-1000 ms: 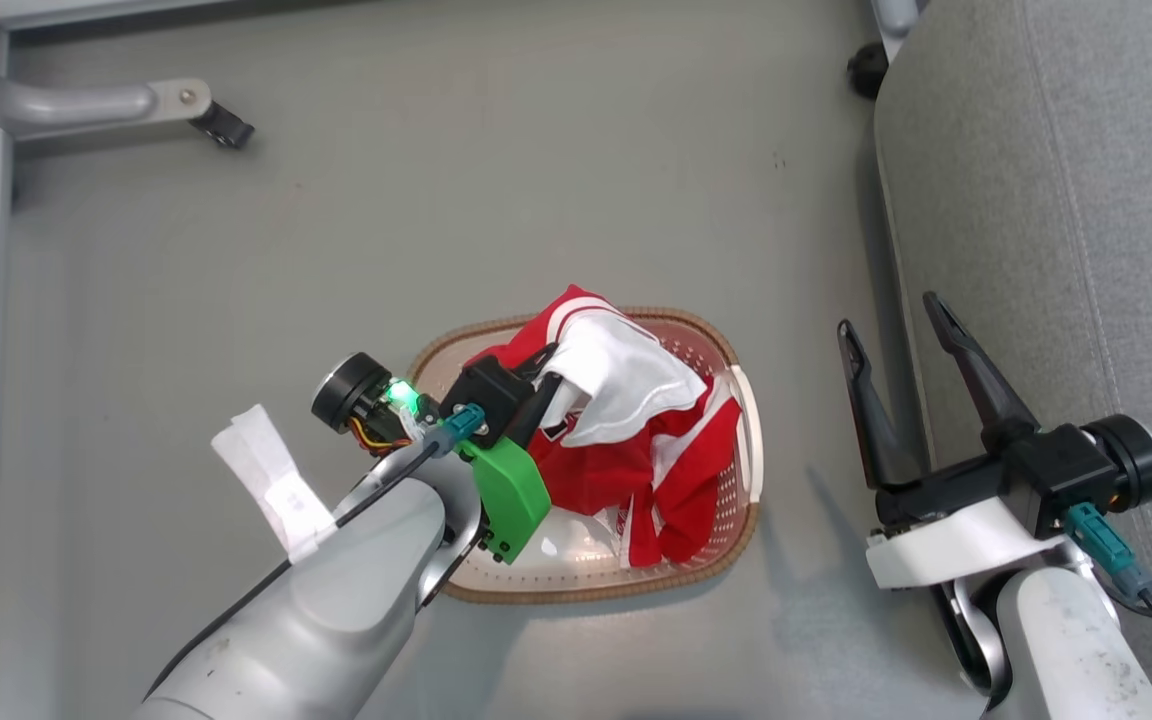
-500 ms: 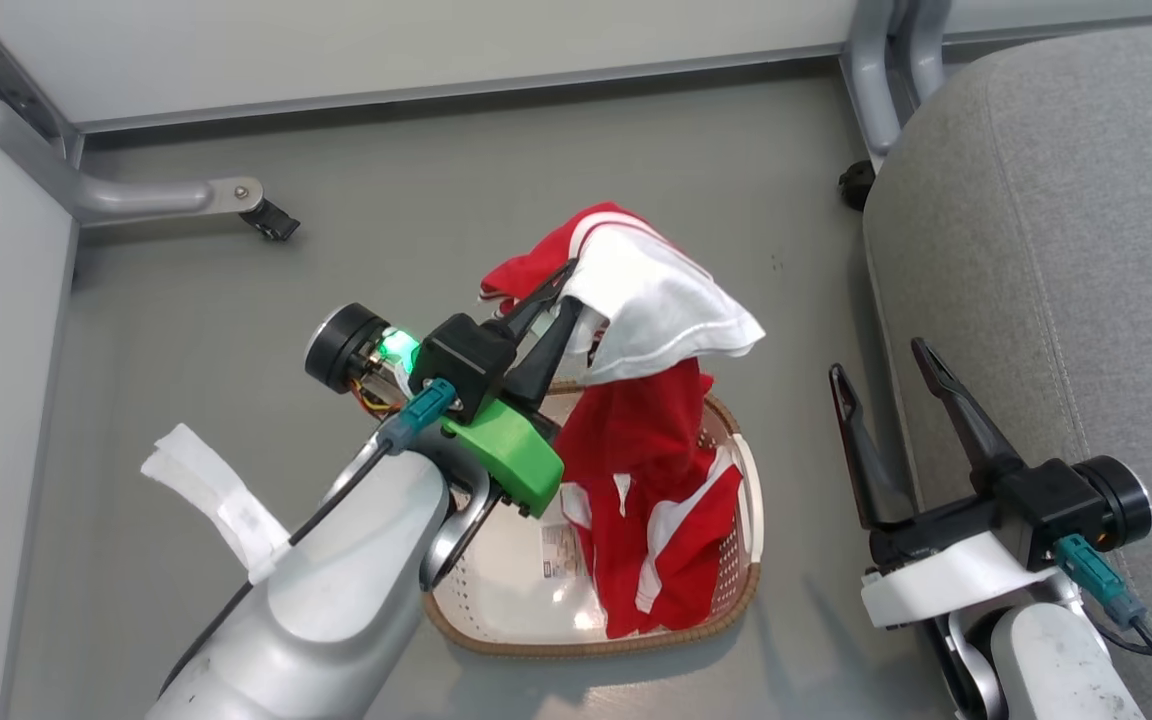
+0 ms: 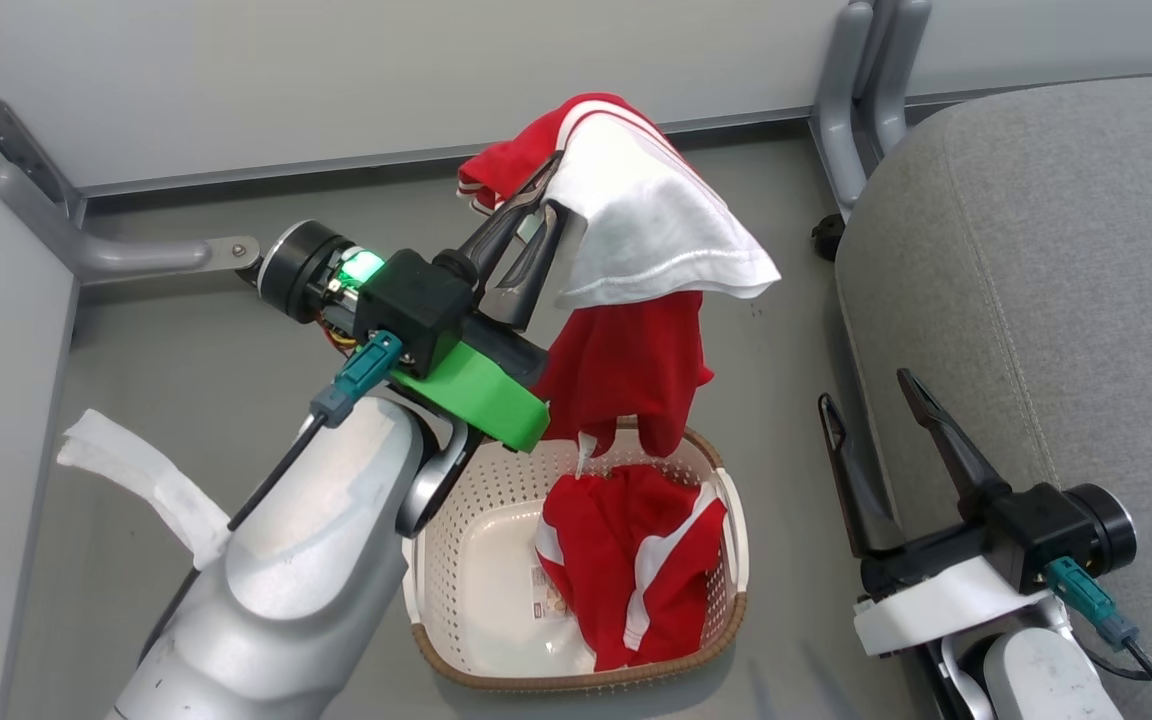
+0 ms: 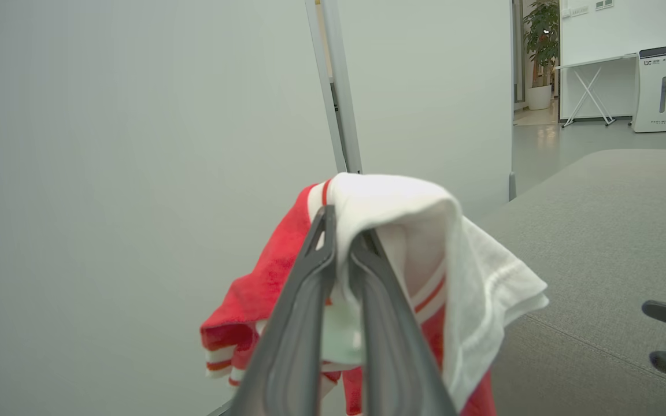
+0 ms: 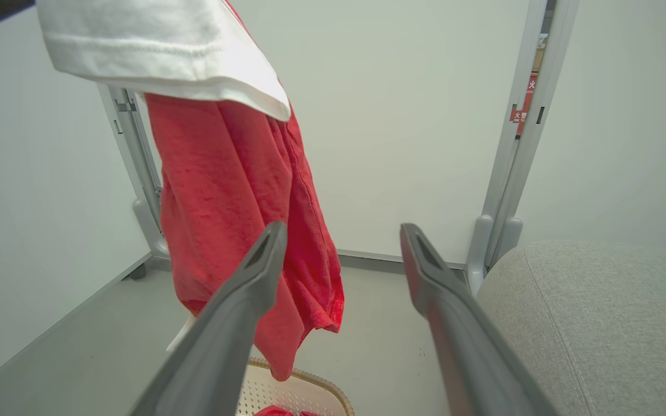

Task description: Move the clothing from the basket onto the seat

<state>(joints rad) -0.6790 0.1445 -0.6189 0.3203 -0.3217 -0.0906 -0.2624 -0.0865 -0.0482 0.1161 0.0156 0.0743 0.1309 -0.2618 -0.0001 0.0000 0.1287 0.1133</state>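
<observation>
My left gripper (image 3: 554,190) is shut on a red and white garment (image 3: 656,230) of the clothing, held high above the basket (image 3: 456,500). The cloth drapes over the fingertips and hangs down, its hem just above the basket's far rim. In the left wrist view the gripper (image 4: 341,225) pinches the garment (image 4: 402,231) between shut fingers. A second red garment (image 3: 636,560) lies crumpled in the basket's right half. My right gripper (image 3: 866,392) stands open and empty beside the seat (image 3: 1036,250); in its own view the gripper (image 5: 343,228) faces the hanging garment (image 5: 235,190).
Pale partition walls (image 3: 336,80) close off the far side and the left. Grey metal frame legs (image 3: 126,255) with castors stand on the floor at the back left, and another leg (image 3: 861,80) stands by the seat's far corner. A white tag (image 3: 146,480) hangs from my left forearm.
My left gripper has lifted the red and white garment up out of the basket; it now hangs free. The second garment stayed in the basket. The head view has tilted upward.
</observation>
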